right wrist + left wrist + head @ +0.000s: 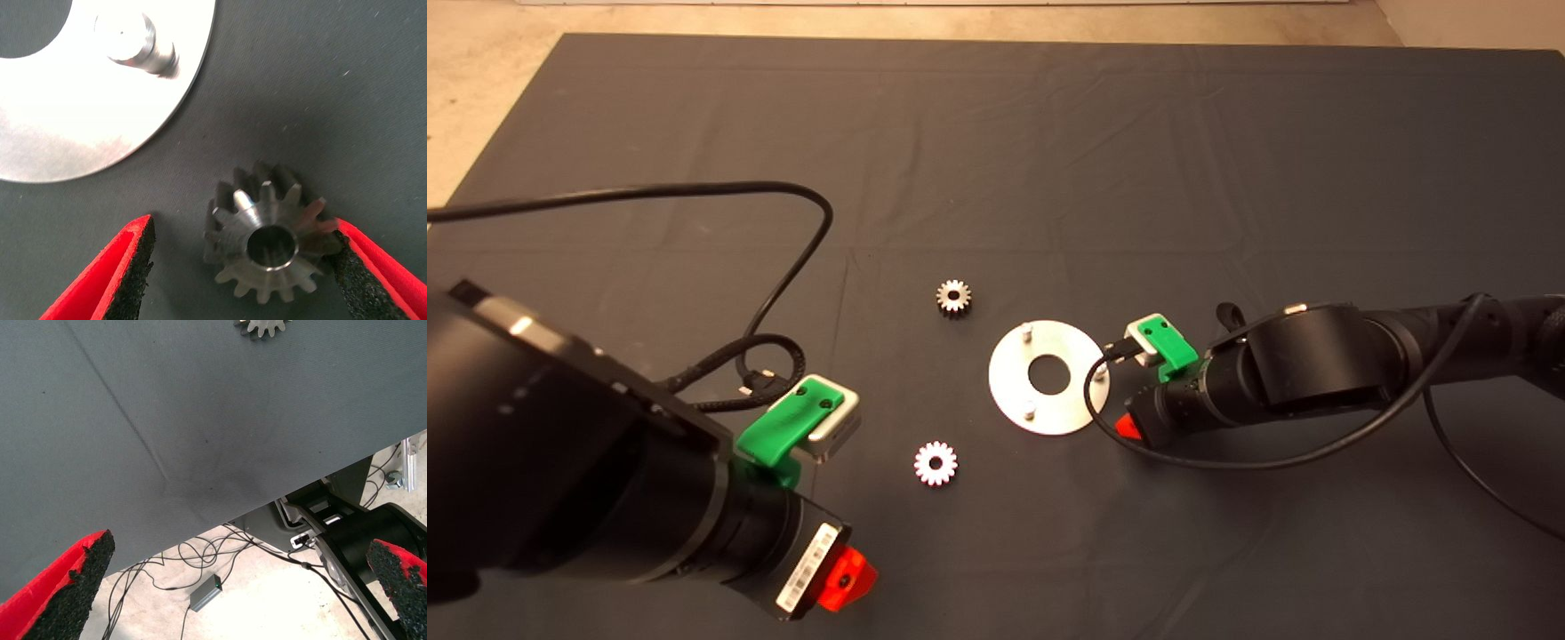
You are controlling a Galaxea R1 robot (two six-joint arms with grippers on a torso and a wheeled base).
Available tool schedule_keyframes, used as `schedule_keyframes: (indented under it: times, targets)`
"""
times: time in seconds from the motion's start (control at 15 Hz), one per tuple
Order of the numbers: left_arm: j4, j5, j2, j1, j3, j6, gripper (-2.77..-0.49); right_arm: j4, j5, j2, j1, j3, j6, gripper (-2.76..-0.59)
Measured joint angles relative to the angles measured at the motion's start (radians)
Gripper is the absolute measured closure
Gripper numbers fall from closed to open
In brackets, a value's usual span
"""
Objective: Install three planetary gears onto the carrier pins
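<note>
The right gripper point(240, 267), low over the mat beside the carrier disc point(1009, 391), stood with fingers spread around one planetary gear point(270, 243); one pad touched its teeth, the other stood apart. Pickup was the step in hand; closing, lifting and aligning the bore over a pin point(137, 43) would follow. Two gears point(953, 297) point(935, 463) lay loose nearby. The left gripper point(233, 587) waited, spread, near the mat's edge.
</note>
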Motion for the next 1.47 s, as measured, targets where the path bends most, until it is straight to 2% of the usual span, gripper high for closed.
schedule_keyframes:
  times: [0.47,0.67,0.87,1.47]
  targets:
    - [0.000,0.000,-0.001,0.000,0.000,0.000,-2.76,-0.012,-0.005,0.000,0.001,-0.004,-0.015,-1.54]
    - [0.000,0.000,-0.002,0.000,0.000,0.000,-2.76,-0.014,-0.009,-0.001,0.007,-0.006,-0.018,-1.30]
    - [0.000,0.000,-0.002,0.000,0.000,0.000,-2.76,-0.014,-0.009,-0.001,0.011,-0.006,-0.018,-1.17]
    - [0.000,0.000,-0.015,0.000,0.000,0.000,-2.76,-0.014,-0.007,0.000,0.012,-0.006,-0.019,-1.08]
